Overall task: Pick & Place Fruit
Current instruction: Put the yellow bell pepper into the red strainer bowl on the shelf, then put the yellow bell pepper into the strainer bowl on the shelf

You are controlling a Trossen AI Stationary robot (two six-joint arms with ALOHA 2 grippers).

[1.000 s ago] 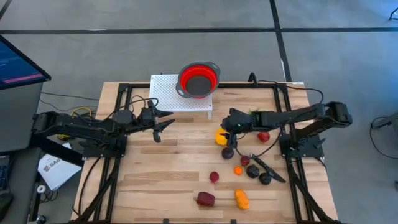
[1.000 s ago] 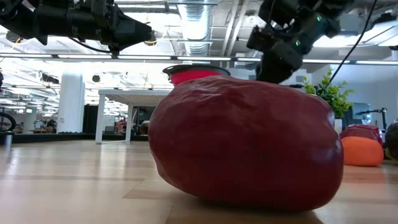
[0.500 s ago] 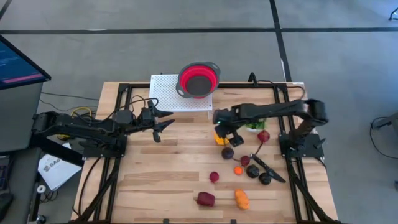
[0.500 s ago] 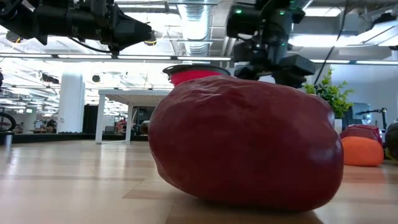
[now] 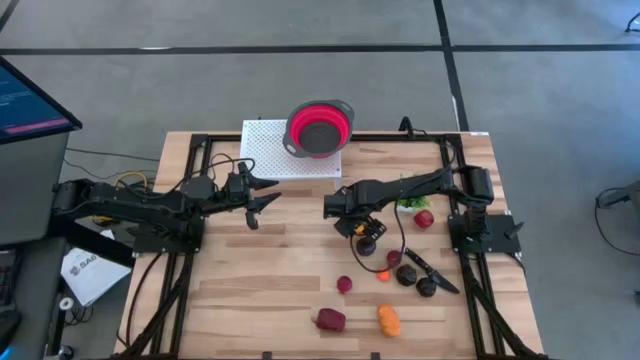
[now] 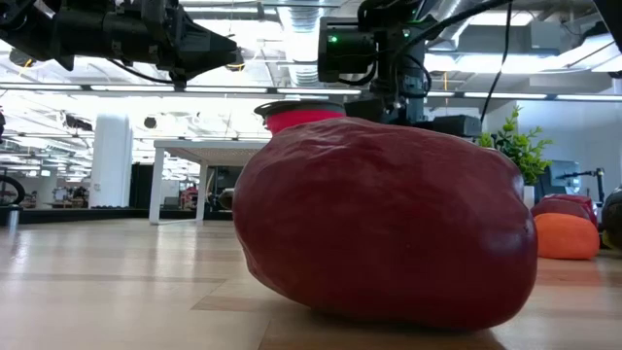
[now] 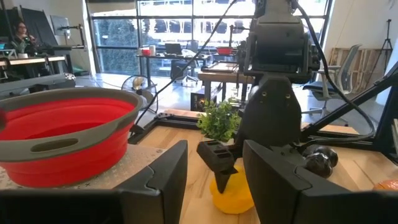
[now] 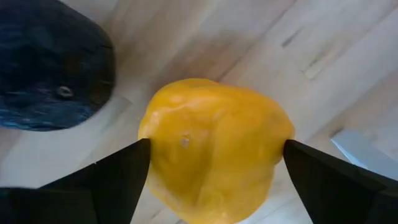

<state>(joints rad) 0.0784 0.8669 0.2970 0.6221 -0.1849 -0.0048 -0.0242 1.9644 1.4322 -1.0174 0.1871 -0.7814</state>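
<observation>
My left pincer (image 5: pixel 262 193) hangs idle over the left half of the surface (image 5: pixel 250 270), its 2 fingers partly open and holding nothing. Just beyond it on the white perforated board (image 5: pixel 268 150) sits the red bowl (image 5: pixel 319 128), which I judge to be where the fruit belongs.

At the middle, my right pincer (image 5: pixel 352 222) is down over the yellow fruit (image 8: pixel 214 149), 1 finger on each side of it with slim gaps showing, so it looks wide and not yet closed. A dark purple fruit (image 8: pixel 53 65) lies just beside the yellow one.

The risk I see is the lumpy, rounded skin: if I close off-centre, it may squirt sideways and knock its dark neighbour into a roll.

Further right and toward the near edge, the remaining pieces wait near the knife (image 5: pixel 432 270), including the orange fruit (image 5: pixel 388 319) and the maroon fruit (image 5: pixel 331 320).
</observation>
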